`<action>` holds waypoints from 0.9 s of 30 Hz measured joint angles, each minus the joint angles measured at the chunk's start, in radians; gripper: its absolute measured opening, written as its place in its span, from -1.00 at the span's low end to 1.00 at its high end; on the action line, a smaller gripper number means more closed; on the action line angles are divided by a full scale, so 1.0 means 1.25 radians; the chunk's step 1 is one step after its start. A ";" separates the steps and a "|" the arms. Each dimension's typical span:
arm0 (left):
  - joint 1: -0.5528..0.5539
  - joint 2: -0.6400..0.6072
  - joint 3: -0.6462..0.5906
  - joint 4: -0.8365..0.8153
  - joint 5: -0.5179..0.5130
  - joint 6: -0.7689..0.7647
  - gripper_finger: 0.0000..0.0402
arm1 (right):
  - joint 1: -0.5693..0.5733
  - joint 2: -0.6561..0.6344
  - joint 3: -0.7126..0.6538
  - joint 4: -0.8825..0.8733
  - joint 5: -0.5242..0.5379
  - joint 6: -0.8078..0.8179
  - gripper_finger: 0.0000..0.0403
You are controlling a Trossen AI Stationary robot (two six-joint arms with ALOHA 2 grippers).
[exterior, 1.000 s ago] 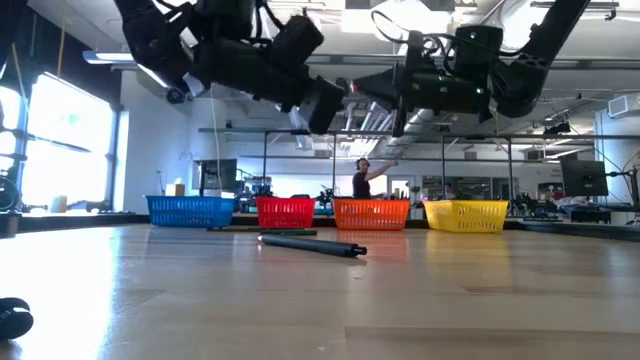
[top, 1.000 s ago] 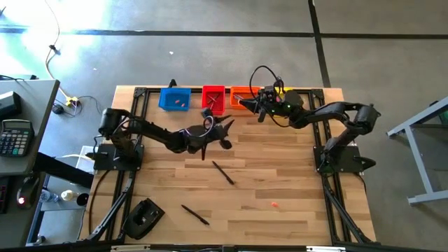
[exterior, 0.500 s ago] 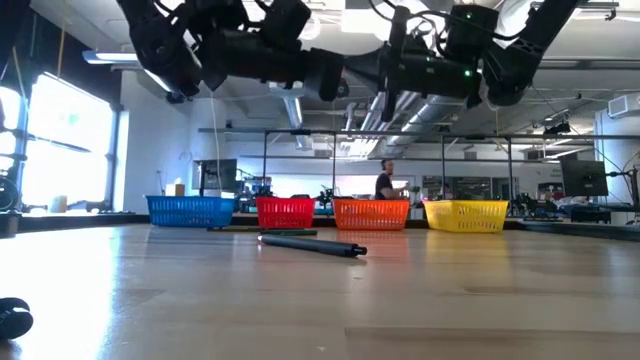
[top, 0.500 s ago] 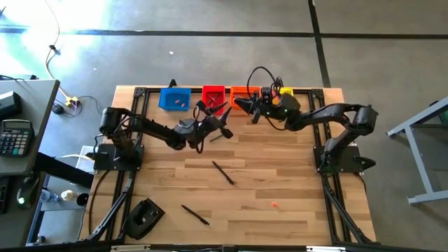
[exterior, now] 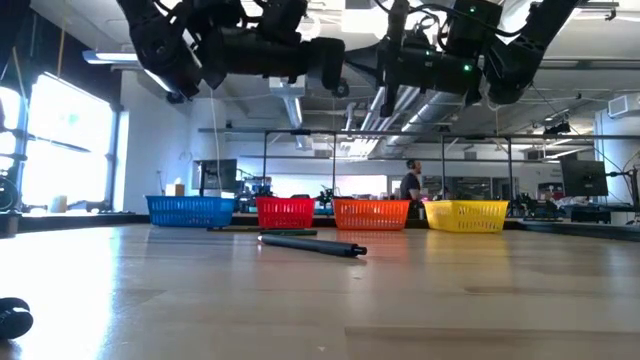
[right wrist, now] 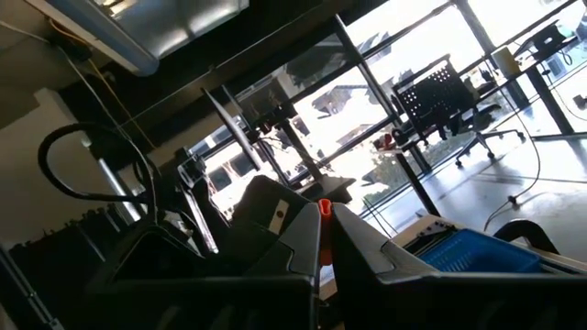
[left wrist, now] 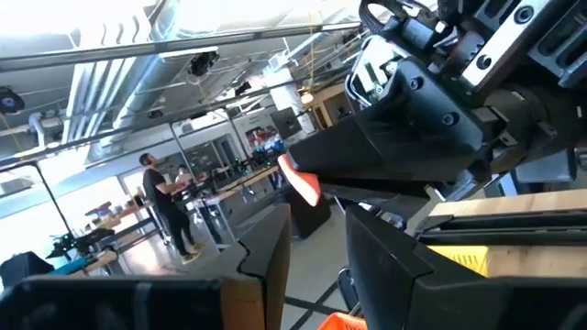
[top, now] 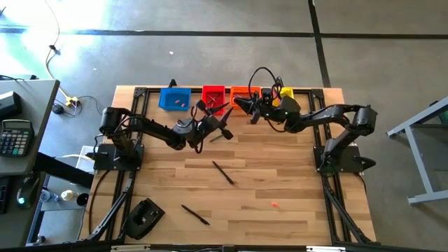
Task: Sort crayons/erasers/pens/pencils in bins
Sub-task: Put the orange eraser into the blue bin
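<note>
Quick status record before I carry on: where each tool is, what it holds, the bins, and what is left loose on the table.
left tool: raised near the red bin, fingers apart, nothing seen between them
right tool: raised by the orange bin, shut on a small orange-red piece
bins: blue bin, red, orange, yellow bin in a row along the far edge
blue bin contents: pink erasers
loose on table: dark pen at centre, second dark pen nearer the front, small red bit
</note>
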 joint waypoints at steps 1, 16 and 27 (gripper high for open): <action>0.000 0.000 0.000 0.007 0.002 0.000 -0.52 | 0.002 0.000 0.000 0.001 0.001 0.000 -0.99; 0.000 0.000 0.020 0.005 0.014 0.008 -0.53 | 0.036 0.000 0.000 0.008 0.023 -0.005 -0.99; -0.001 0.000 0.020 0.000 0.015 0.013 -0.74 | 0.049 0.000 0.000 0.014 0.029 -0.007 -0.98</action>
